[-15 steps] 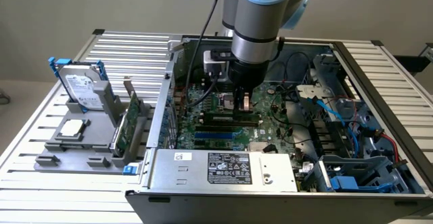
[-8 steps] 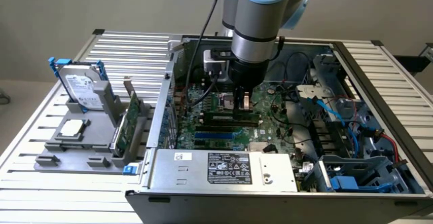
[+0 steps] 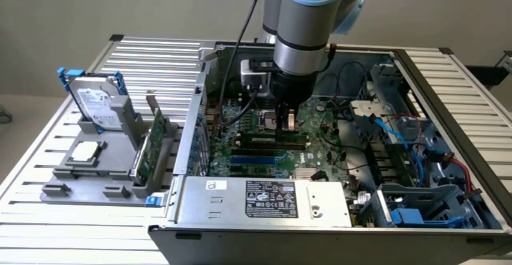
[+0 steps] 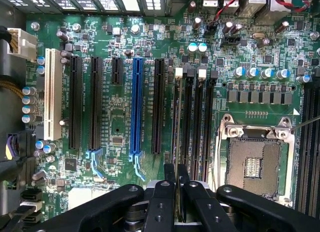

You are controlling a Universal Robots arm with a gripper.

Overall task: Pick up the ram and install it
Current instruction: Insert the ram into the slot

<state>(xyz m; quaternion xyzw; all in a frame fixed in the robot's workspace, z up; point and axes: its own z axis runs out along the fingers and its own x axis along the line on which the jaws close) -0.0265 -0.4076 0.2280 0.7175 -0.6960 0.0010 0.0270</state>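
The ram [image 3: 272,137] is a long, thin dark-green stick lying along the black memory slots [image 3: 276,147] on the motherboard inside the open computer case. My gripper [image 3: 286,124] comes straight down onto its middle. From the wrist, the ram [image 4: 176,152] appears edge-on as a thin line in line with the outermost of the memory slots [image 4: 195,122]. My gripper [image 4: 177,176] has its two black fingers [image 4: 169,173] pressed close on either side of that edge. I cannot tell whether the stick is seated in the slot or just above it.
The bare CPU socket [image 4: 255,164] lies beside the memory slots, and a blue expansion slot [image 4: 136,106] on the other side. The power supply [image 3: 256,199] and blue cables [image 3: 400,136] crowd the case. A grey tray [image 3: 60,172] holds a hard drive [image 3: 96,103], a silver chip [image 3: 84,152] and a green card [image 3: 152,148].
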